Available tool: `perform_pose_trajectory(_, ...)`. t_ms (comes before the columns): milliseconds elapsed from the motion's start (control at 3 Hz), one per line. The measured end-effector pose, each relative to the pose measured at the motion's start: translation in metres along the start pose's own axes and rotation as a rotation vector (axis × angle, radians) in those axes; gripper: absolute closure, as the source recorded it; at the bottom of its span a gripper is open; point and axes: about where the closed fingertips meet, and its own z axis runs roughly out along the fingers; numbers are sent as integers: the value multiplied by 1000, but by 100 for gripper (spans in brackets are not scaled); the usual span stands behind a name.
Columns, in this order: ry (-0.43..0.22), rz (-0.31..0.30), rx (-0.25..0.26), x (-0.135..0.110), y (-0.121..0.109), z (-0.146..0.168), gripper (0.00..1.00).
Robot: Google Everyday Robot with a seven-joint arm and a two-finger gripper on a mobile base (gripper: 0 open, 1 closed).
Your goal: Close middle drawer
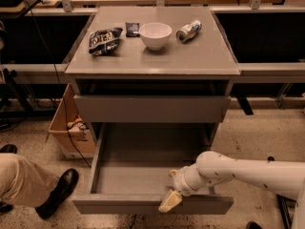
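1 camera, high and near, facing cabinet front-on, tilted down, hand at bottom centre

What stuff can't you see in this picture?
All in the camera view:
- Under the open drawer: its own pulled-out box hides whatever is below.
- The drawer's front right corner: covered by the arm and the end effector, which sits at the drawer's front.
- The person: mostly cut off by the left edge.
- Writing on the bag and the can: too small to read.

Glossy white arm, smooth and rounded, tapering to a pale wrist; cream-yellow gripper at the open drawer's front panel.
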Motion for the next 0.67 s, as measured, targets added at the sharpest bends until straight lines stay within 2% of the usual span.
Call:
perform_pose_trajectory(333,-16,-35,-11,-24,-12,20,50)
perform_pose_trajectory(667,-16,-35,-11,-26,-11,16,73)
